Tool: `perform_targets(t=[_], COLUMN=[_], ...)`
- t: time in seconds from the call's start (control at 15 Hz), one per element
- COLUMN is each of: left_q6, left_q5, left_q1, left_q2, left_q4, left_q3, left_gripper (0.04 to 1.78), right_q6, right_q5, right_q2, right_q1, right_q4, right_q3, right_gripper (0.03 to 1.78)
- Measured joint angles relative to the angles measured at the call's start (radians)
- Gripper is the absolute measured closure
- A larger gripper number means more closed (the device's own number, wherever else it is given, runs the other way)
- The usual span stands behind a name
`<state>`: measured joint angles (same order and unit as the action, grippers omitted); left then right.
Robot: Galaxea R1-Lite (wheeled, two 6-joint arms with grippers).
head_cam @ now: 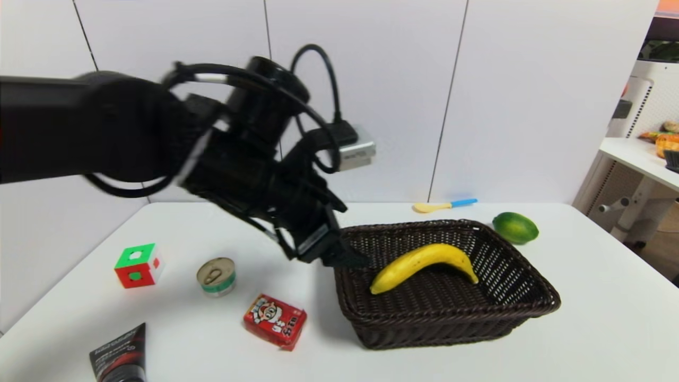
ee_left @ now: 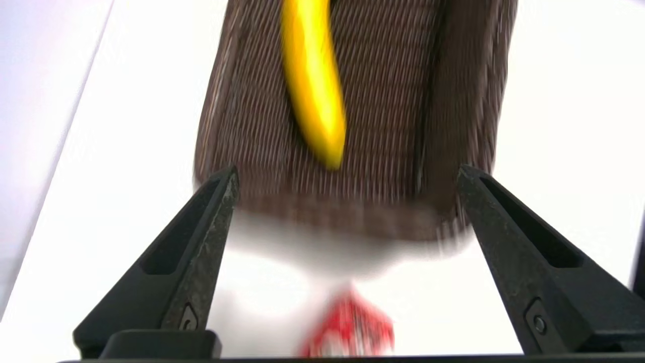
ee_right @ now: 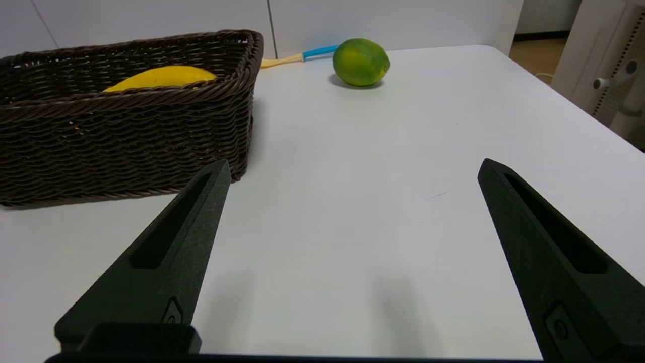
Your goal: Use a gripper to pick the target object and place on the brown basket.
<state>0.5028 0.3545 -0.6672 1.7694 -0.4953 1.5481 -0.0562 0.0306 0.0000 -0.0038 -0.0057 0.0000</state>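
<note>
The yellow banana (head_cam: 421, 263) lies inside the dark brown wicker basket (head_cam: 525, 305) at the middle right of the table. It also shows in the left wrist view (ee_left: 312, 80) and over the basket rim in the right wrist view (ee_right: 161, 77). My left gripper (head_cam: 331, 254) hangs open and empty above the basket's left rim (ee_left: 327, 212). My right gripper (ee_right: 352, 171) is open and empty, low over the bare table to the right of the basket (ee_right: 126, 126); it is out of the head view.
A green lime (head_cam: 515, 227) and a yellow spoon with a blue handle (head_cam: 444, 205) lie behind the basket. A red packet (head_cam: 275, 320), a tin can (head_cam: 216, 276), a colour cube (head_cam: 138, 265) and a black tube (head_cam: 119, 354) lie at the left.
</note>
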Motion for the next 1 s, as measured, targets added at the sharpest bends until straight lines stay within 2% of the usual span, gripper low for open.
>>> perform_targets(t=[0.2,0.4,0.6,0.8,1.0], left_q6=[-0.014,-0.103,-0.220,-0.312,-0.356], left_q5=[-0.016,-0.025,-0.032,-0.088,-0.231], left_q1=[0.169,0.350,0.484,0.576,0.635], left_q2=[-0.302,-0.603,-0.891,-1.149,-1.397], left_q4=[0.098,0.291,0.481,0.571,0.593], left_q3=[-0.359,-0.734,-1.051,-1.270,-1.432], left_gripper=[0.21,0.18,0.16,0.15,0.15], right_q6=[0.000,0.000,0.000,0.000,0.000], right_q5=[0.000,0.000,0.000,0.000,0.000], right_q2=[0.000,0.000,0.000,0.000,0.000], right_q1=[0.000,0.000,0.000,0.000,0.000], right_q4=[0.000,0.000,0.000,0.001,0.000], right_q3=[0.000,0.000,0.000,0.000,0.000], right_gripper=[0.11,0.11,0.11,0.11,0.11])
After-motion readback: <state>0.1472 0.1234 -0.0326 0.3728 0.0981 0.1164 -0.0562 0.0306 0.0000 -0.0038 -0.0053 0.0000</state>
